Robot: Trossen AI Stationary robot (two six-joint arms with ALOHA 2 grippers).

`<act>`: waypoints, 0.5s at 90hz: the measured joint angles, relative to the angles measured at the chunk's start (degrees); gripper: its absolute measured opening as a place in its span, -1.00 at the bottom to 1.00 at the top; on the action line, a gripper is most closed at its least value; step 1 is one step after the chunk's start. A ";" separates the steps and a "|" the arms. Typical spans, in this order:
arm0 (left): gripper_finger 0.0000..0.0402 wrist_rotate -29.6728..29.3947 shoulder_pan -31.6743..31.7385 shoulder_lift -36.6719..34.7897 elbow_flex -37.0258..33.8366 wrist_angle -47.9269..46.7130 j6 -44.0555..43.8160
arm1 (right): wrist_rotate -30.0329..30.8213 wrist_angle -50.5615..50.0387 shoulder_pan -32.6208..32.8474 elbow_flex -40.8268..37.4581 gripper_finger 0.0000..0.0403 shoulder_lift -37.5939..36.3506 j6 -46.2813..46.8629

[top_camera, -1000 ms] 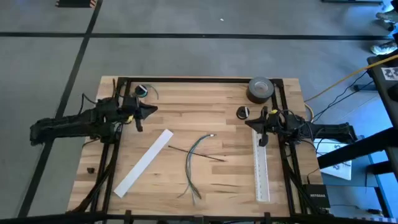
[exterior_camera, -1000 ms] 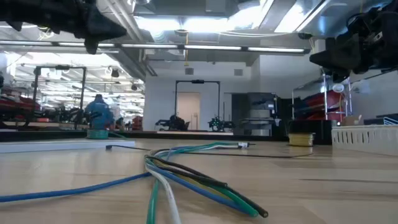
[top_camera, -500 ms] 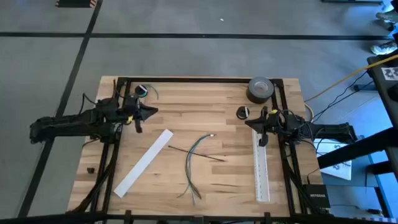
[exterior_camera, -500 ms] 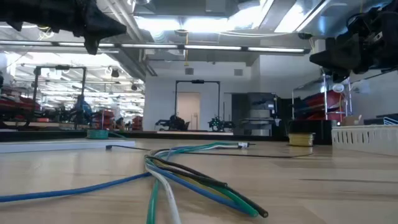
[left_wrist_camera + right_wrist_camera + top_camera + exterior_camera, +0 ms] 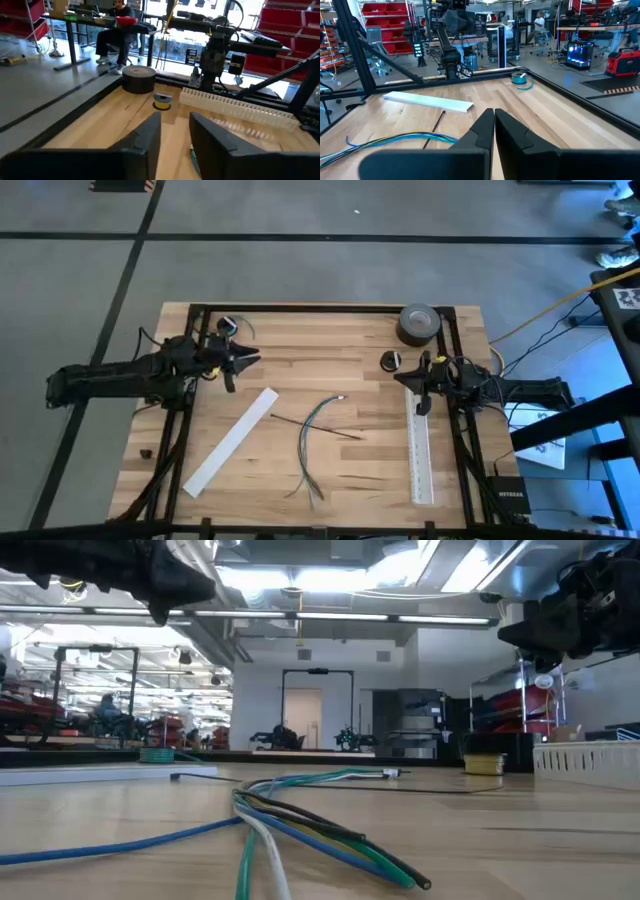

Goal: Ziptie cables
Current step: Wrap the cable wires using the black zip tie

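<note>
Cables (image 5: 316, 442) lie loose mid-table, ziptie (image 5: 315, 427) crossing them, untouched. Left gripper (image 5: 250, 358), fingers parted, hovers up-left of cables; right gripper (image 5: 402, 377) closed, parked right.

In the low view two of the cables (image 5: 300, 820) run out past the bottom edge, so their near ends are cut off. The ziptie (image 5: 315, 426) is a hairline in the high view; whether it lies over or under the cables there cannot be told. In the left wrist view the left gripper (image 5: 175, 131) hides the surface (image 5: 107, 122) just below it.
</note>
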 joint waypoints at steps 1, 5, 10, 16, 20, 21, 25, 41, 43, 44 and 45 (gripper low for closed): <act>-0.46 0.00 0.00 0.00 0.01 0.01 0.01 | 0.00 -0.01 0.00 0.00 -1.00 0.00 0.01; -0.43 0.00 0.00 0.00 0.02 0.03 -0.18 | 0.00 -0.02 0.00 0.02 -1.00 0.00 0.02; -0.39 0.00 -0.02 0.39 0.07 0.05 -0.85 | 0.00 -0.02 -0.01 0.00 -1.00 0.00 0.00; -0.34 -0.01 -0.33 1.14 0.07 0.17 -1.27 | 0.02 0.00 0.00 0.00 -1.00 0.00 0.00; -0.31 -0.01 -0.63 1.85 0.07 0.44 -1.21 | 0.00 0.00 -0.01 0.01 -1.00 0.00 0.00; -0.30 -0.02 -0.71 2.05 0.07 0.56 -1.14 | 0.00 0.00 -0.02 0.02 -1.00 0.00 0.00; -0.27 -0.01 -1.01 2.84 0.07 1.04 -0.45 | 0.01 0.00 0.00 0.00 -1.00 0.00 0.02; -0.17 0.01 -1.33 5.37 0.09 0.70 0.52 | 0.00 -0.01 -0.01 0.01 -1.00 0.00 0.01; -0.16 -0.02 -1.33 5.63 0.09 0.81 0.41 | 0.00 -0.02 0.00 0.00 -1.00 0.00 0.00; -0.15 -0.02 -1.33 5.69 0.09 0.81 0.32 | 0.00 -0.02 -0.01 0.00 -1.00 0.00 0.01; -0.15 -0.02 -1.33 5.81 0.09 0.81 0.25 | 0.00 -0.02 -0.02 0.00 -1.00 0.00 0.02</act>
